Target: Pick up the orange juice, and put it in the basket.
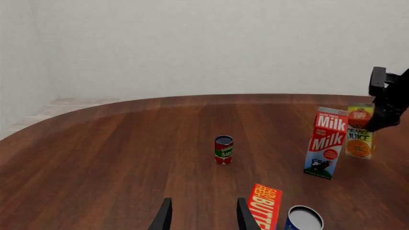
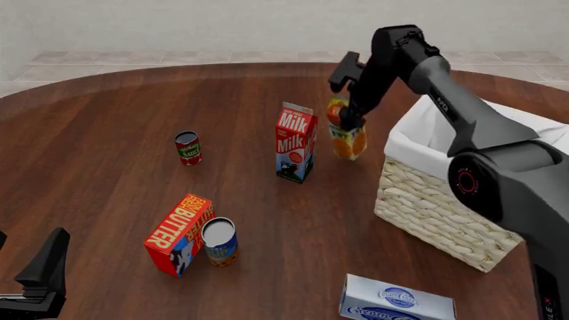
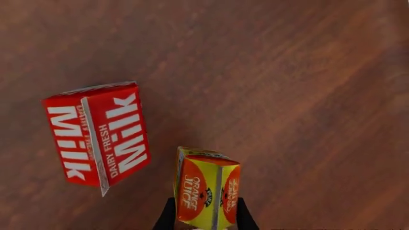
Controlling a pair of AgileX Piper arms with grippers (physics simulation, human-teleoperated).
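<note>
Dark wooden tabletop carries everything. Orange juice sits tilted in the right gripper, fingers clamped on its red top, between the Milk carton and the basket. Only the right wrist view shows the fingers pressing both sides. Left gripper hangs parted, holding nothing, beside the BUTTER box.

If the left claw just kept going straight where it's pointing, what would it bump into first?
Probably the small red and green can. In the left wrist view it stands nearly straight ahead of the open left claw, with only bare table between. The butter box sits just off to the side.
</note>
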